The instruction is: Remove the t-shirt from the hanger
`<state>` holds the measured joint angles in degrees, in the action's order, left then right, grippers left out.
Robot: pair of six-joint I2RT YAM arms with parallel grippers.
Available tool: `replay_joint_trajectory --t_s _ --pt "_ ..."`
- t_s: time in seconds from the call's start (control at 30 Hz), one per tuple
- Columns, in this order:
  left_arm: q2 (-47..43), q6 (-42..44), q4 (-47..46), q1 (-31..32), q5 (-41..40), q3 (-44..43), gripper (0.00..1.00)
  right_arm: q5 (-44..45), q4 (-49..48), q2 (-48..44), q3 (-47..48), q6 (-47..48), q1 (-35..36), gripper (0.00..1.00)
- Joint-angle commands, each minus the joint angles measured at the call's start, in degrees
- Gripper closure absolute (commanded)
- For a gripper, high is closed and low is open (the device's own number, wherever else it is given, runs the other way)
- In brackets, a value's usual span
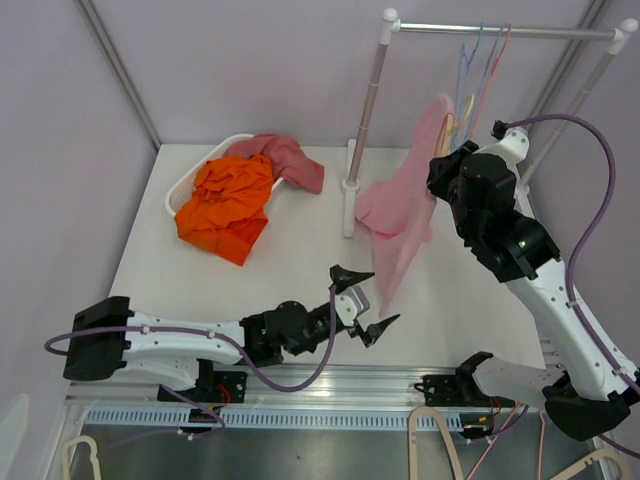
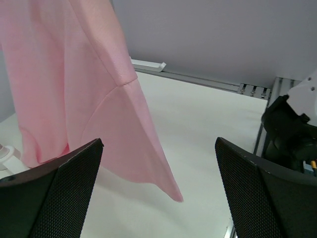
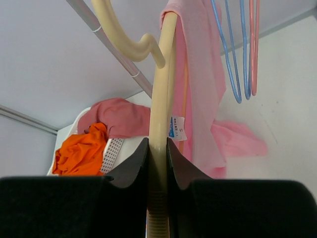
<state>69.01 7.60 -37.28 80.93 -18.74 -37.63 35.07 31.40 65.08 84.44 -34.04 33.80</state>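
A pink t-shirt [image 1: 405, 205] hangs from a cream hanger [image 1: 449, 124] and trails down to the table. My right gripper [image 1: 443, 165] is shut on the hanger's arm [image 3: 159, 148], with the shirt [image 3: 200, 84] draped over the hanger's far end and its size label showing. My left gripper [image 1: 362, 302] is open and empty, well above the table near the shirt's lower hem. In the left wrist view the shirt's sleeve and hem [image 2: 84, 94] hang just ahead of the open fingers [image 2: 64, 193].
A white basket [image 1: 190, 185] at the back left holds an orange garment [image 1: 228, 205] and a dusty-red one [image 1: 285, 158]. The clothes rack [image 1: 500, 30] stands at the back, with blue and pink empty hangers [image 3: 242, 49] on its rail.
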Motion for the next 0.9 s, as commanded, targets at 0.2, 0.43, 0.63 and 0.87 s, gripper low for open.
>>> replay_joint_trajectory --t_s 0.2,0.43,0.63,0.87 --pt "15.87 9.34 -13.17 0.73 -16.13 -12.72 0.00 -2.72 1.21 -4.00 1.34 -6.48 2.93 1.00" --pt "22.31 12.00 -5.70 4.76 -28.81 -25.65 0.99 -0.45 1.47 -2.33 3.79 -2.52 3.46 1.00" --pt "15.28 14.65 -12.64 19.15 -17.84 -12.66 0.99 5.27 4.90 5.13 13.52 5.11 3.29 1.00" --pt "19.31 -9.69 -11.25 14.44 -26.06 -0.95 0.99 -1.83 37.87 21.21 45.25 11.10 2.76 1.00"
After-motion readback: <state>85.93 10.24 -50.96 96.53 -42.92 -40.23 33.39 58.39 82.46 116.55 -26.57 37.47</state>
